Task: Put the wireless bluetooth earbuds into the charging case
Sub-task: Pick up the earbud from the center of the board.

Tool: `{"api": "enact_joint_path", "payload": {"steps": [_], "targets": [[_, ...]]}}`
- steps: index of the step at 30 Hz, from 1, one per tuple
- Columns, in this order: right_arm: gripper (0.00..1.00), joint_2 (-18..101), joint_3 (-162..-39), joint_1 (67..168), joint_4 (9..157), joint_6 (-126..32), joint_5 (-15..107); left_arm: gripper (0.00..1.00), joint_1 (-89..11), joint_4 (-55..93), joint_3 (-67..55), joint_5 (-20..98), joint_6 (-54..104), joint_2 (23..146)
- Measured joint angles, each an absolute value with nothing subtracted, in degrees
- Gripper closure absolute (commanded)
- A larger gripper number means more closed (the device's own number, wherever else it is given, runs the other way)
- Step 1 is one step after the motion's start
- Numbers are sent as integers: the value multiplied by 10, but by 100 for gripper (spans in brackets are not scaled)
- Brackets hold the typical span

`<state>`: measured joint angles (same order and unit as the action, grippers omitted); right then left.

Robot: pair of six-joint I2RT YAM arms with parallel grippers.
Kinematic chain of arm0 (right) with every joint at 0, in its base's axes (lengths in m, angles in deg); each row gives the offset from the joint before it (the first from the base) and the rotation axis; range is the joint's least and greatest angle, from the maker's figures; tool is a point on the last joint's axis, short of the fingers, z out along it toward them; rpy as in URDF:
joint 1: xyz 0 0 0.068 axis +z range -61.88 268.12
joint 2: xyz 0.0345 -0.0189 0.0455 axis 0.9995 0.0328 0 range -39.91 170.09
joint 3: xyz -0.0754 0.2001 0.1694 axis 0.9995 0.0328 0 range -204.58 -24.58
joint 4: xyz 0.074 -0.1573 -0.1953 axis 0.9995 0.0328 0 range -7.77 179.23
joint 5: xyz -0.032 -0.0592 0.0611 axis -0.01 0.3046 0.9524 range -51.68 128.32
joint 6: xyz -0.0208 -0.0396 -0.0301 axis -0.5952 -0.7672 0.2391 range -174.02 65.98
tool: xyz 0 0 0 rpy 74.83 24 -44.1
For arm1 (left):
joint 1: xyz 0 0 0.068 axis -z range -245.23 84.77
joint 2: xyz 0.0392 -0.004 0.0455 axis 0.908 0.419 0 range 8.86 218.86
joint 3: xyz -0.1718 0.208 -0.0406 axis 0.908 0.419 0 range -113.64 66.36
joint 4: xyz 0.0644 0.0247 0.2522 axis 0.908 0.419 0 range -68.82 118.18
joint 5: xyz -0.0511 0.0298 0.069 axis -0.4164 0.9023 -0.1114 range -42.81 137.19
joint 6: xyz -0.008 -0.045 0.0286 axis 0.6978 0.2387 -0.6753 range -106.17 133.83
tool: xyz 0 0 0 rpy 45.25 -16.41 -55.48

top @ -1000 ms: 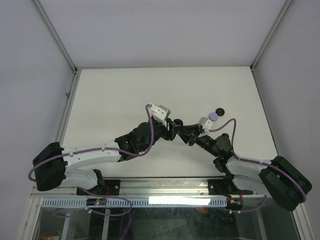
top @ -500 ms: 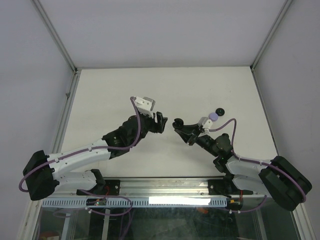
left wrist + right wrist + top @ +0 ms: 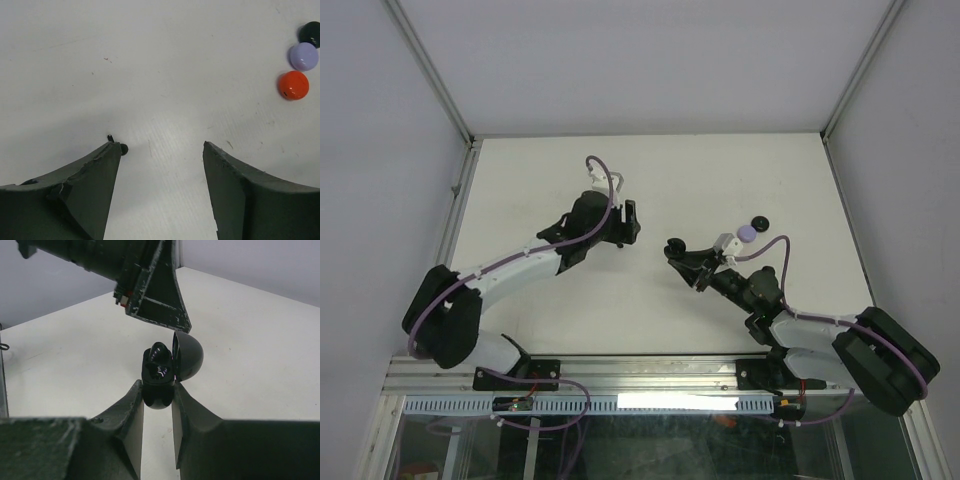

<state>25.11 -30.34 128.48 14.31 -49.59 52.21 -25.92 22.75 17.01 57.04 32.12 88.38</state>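
Note:
My right gripper (image 3: 157,390) is shut on a black charging case (image 3: 159,382) and holds it above the table with its domed lid (image 3: 189,357) hinged open. Something glossy and black sits inside the case. In the top view this gripper (image 3: 675,248) is at mid-table. My left gripper (image 3: 160,145) is open over bare table with nothing between its fingers. A tiny black earbud (image 3: 123,148) peeks out beside its left fingertip (image 3: 112,150). From above, the left gripper (image 3: 626,222) sits a short way left of the held case.
Three round cases lie together at the right: black (image 3: 311,34), lavender (image 3: 304,56) and red (image 3: 293,85). The top view shows the lavender one (image 3: 747,233) and the black one (image 3: 760,222) just beyond my right wrist. The left gripper's finger (image 3: 155,290) hangs to the left of the held case.
My left gripper has drawn back from the right gripper, moving left and away, and its jaws have widened. The right gripper has kept still with the case.

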Motion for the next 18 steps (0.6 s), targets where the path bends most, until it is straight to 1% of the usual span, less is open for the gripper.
{"api": "enact_joint_path", "payload": {"steps": [8,13,18], "targets": [[100,256,-303,1285,143,-496,520,31,-304,239,101,481,317,1034],[100,259,-303,1285,143,-495,520,31,-320,253,70,445,310,1098],[100,266,-303,1285,144,-494,519,31,-328,268,57,423,308,1132]]}}
